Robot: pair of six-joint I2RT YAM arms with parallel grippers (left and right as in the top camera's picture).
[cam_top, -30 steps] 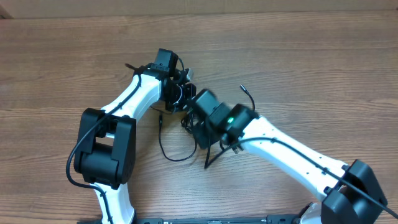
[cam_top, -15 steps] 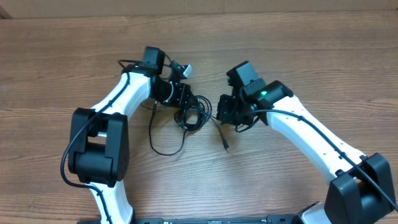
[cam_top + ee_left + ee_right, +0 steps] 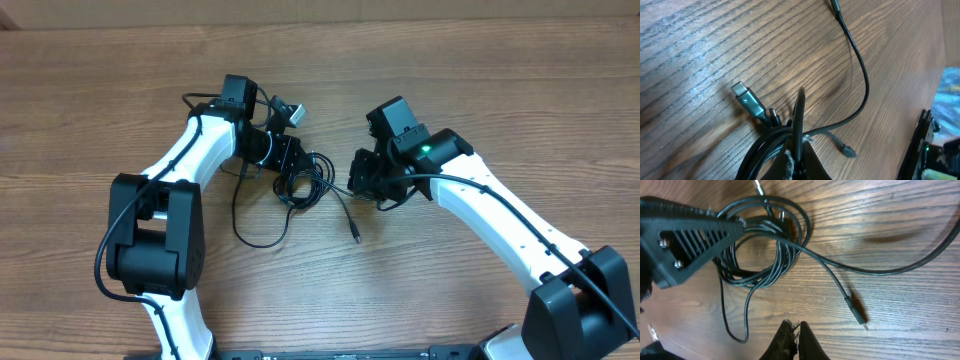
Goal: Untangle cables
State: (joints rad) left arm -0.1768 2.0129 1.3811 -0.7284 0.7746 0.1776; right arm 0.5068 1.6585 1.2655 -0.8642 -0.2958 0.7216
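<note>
Two white and black arms bent in over a wood-grain table (image 3: 520,90), left arm (image 3: 195,155) from the near left, right arm (image 3: 490,215) from the near right; between them, at mid-table, a tangle of thin black cables (image 3: 305,185) lying on the wood, wound in several loops, one long loose loop trailing toward the near side; left gripper (image 3: 288,165) down at the coil's left edge, fingers pinched together on several strands of the bundle; right gripper (image 3: 362,180) just beside the coil on its right, clenched on nothing, apart from every strand; small dark plug (image 3: 355,237) on a free end, nearer than the coil; grey metal plug (image 3: 747,100) flat on the wood just beside the pinched bundle
</note>
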